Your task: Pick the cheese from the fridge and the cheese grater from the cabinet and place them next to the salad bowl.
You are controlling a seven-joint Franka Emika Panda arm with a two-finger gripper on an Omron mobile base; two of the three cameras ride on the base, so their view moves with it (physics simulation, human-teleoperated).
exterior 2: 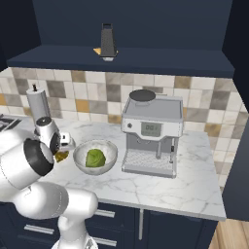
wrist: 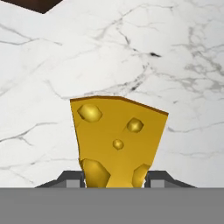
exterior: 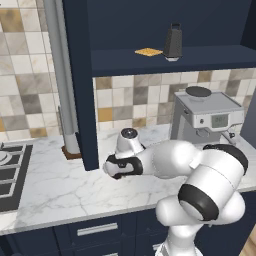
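The fingers [wrist: 114, 181] are clamped on the cheese [wrist: 117, 140], which rests on the marble worktop [wrist: 175, 65], just beside the salad bowl [exterior 2: 95, 156] on its left. I'd say the thing now is to let go of it fully, then lift the gripper clear. The cheese grater [exterior: 173, 43] waits up on the cabinet [exterior: 165, 62] shelf.
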